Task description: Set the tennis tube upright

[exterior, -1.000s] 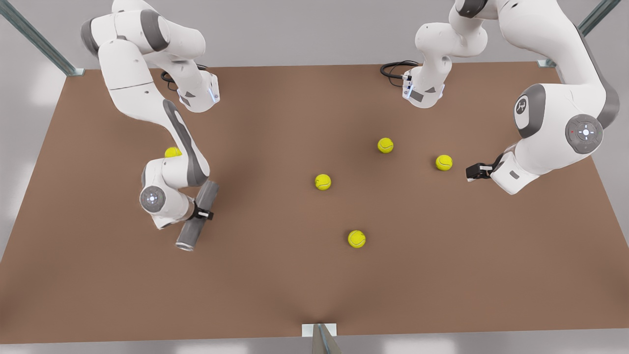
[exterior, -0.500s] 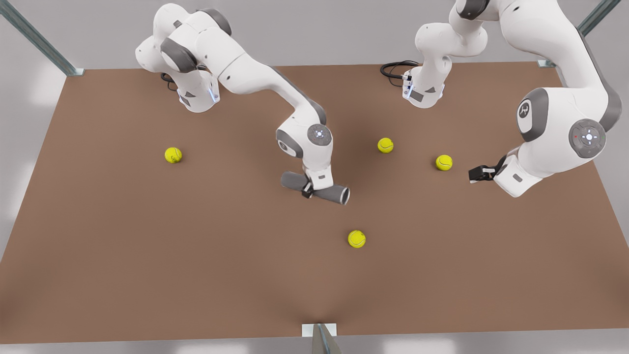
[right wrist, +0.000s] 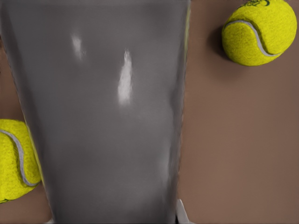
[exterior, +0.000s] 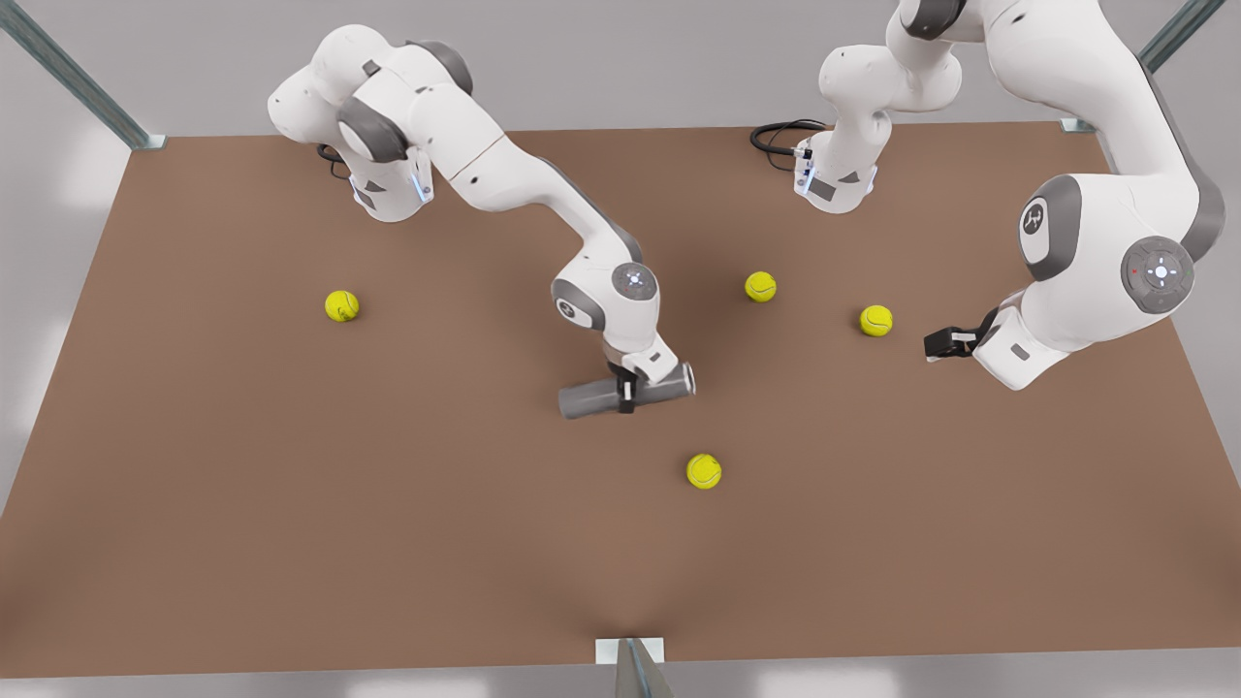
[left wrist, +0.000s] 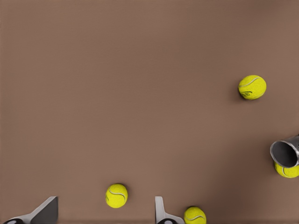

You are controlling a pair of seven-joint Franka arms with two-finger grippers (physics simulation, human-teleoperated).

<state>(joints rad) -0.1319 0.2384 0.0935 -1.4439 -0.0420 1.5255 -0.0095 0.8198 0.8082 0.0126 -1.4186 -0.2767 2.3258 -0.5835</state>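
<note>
R gripper (exterior: 626, 393) clamped the tennis tube (exterior: 624, 392) at mid-length; tube lay horizontal near desk (exterior: 194, 485) centre. L gripper (exterior: 937, 342) waited near desk's right edge, fingers spread, empty.

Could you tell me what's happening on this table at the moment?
The right gripper is clamped around the middle of the tennis tube, holding it roughly level near the centre of the brown table, so it is not upright yet. The left gripper is open and waits near the front view's right edge, beside a tennis ball. More yellow balls lie scattered around.
</note>
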